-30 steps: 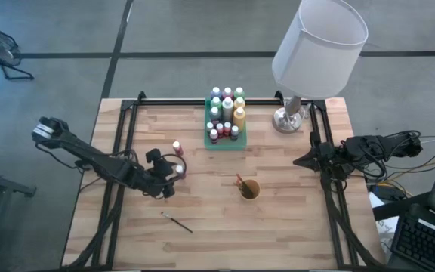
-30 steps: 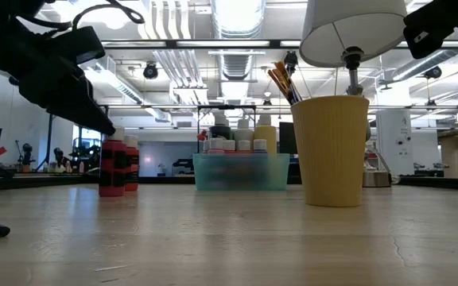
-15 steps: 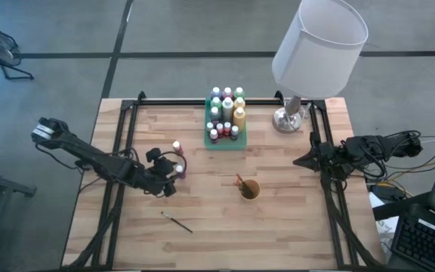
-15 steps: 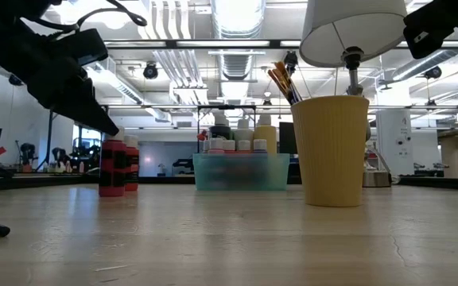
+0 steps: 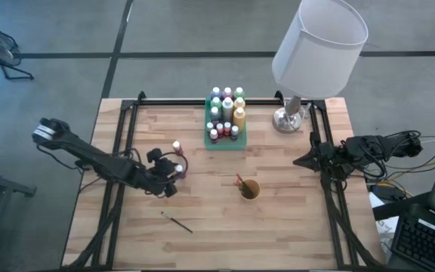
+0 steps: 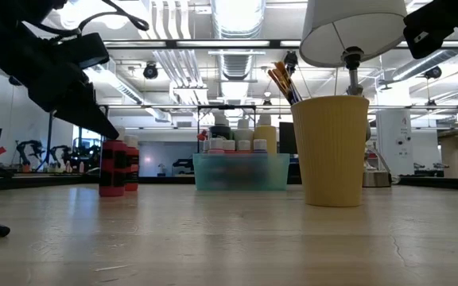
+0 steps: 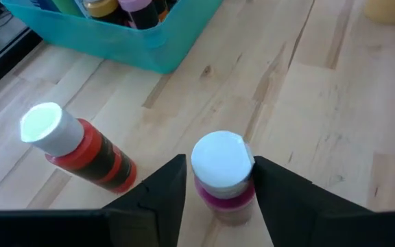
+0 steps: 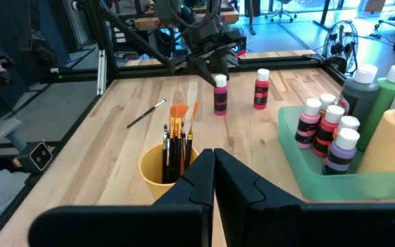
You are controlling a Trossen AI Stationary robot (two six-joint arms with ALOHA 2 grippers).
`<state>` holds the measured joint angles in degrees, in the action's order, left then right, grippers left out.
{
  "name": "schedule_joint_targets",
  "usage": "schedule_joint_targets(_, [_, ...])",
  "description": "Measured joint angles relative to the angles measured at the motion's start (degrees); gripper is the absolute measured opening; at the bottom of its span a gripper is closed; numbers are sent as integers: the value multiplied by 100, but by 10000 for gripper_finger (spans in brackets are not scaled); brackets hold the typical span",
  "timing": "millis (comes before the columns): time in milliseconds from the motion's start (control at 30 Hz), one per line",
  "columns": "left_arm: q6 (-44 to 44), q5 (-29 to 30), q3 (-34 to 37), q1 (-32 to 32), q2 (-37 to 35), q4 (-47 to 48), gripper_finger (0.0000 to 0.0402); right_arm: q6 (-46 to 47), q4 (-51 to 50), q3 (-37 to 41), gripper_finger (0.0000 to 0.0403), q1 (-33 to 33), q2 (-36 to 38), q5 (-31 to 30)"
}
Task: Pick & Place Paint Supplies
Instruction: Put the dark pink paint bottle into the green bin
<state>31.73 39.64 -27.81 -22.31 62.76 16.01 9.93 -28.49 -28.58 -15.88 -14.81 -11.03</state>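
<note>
Left wrist view gives the closest look at the left gripper (image 7: pixel 214 189): its two dark fingers (image 7: pixel 164 192) stand either side of the upright pink paint bottle with a white cap (image 7: pixel 221 175), right beside the cap; contact cannot be judged, so whether it grips is not told. The bottle stands on the pale wooden table (image 7: pixel 321 137). Just beside it stands one red paint bottle with a white cap (image 7: pixel 81 147), free of the fingers.

High view shows the layout: both loose bottles left of centre, the translucent green rectangular tray (image 5: pixel 226 143) of bottles at the far middle, the small orange-yellow cup (image 5: pixel 249 189) near the centre, one thin dark-handled paintbrush (image 5: pixel 177 221) lying alone on the near side.

Low view shows the pink bottle beside the red one.

Counts: two bottles out on the table; about a dozen in the tray (exact number not readable); several orange-tipped brushes (image 8: pixel 177 137) upright in the cup.

Pose: left arm stretched low from the left edge toward the table centre. Right gripper (image 8: pixel 213 165) waits at the right edge, fingers pressed together, holding nothing. A white-shaded table lamp (image 5: pixel 319 41) stands at the far right corner.
</note>
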Motion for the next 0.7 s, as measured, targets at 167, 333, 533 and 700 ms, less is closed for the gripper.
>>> schedule_joint_targets(167, [12, 39, -5, 4, 292, -289, 172, 0, 2, -2, 8, 0, -1, 0])
schedule_joint_targets(333, [-100, 36, -9, 7, 391, -532, 170, 0, 0, -1, 8, 0, -2, 0])
schedule_joint_targets(533, [-140, 18, -7, 7, 385, -523, 158, 0, 1, 0, 8, 0, -1, 0])
schedule_joint_targets(700, [-88, -21, -7, 7, 387, -528, 132, 0, 1, -2, 8, 2, 0, 0])
